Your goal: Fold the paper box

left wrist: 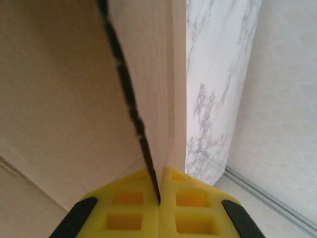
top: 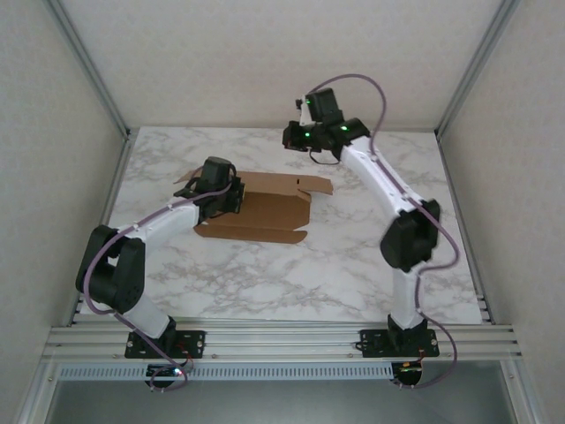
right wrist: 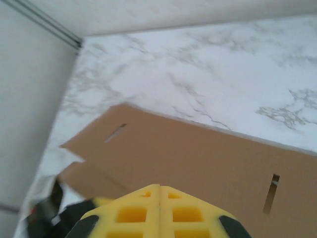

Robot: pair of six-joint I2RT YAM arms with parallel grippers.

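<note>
Left fingers (left wrist: 126,208) clamped on paper box (top: 269,210) wall, right fingers (right wrist: 131,215) clenched empty near it; wall best pinned during flap fold.

The paper box (top: 265,212) lies on the tabletop (top: 291,274), left of centre in the top view, its long side running left to right. The left end effector (left wrist: 159,196) sits at the box's left end, with a panel edge between its fingers. The right end effector (right wrist: 159,198) hangs behind the box's right end, apart from it
</note>
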